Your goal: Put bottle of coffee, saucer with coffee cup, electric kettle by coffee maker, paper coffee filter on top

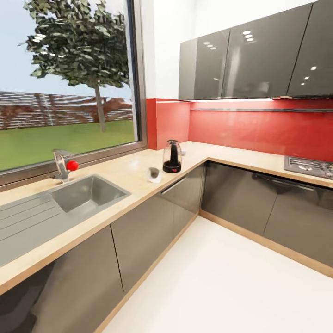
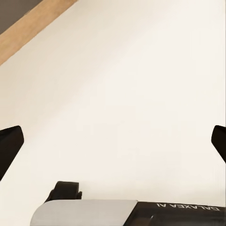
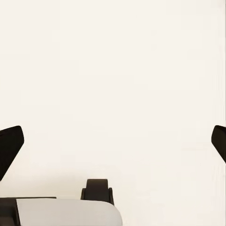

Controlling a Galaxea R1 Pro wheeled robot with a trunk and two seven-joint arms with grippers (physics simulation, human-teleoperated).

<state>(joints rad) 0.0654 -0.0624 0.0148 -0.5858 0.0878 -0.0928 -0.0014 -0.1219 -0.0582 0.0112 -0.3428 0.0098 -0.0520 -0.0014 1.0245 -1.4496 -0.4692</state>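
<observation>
Electric kettle (image 1: 172, 156) upright near the kitchen countertop (image 1: 134, 173) corner, a small white cup-like thing (image 1: 154, 174) just beside it; left gripper (image 2: 113, 141) and right gripper (image 3: 113, 141) spread wide over pale floor (image 3: 117, 70), well apart from both

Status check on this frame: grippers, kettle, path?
Left gripper open, empty. Right gripper open, empty. Electric kettle upright on countertop, white cup-like item beside it. Floor ahead unobstructed.

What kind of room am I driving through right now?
A home kitchen, by the look of it: an L-shaped wood-toned countertop over grey cabinets, a steel sink under a big window, and a hob against the red backsplash.
</observation>
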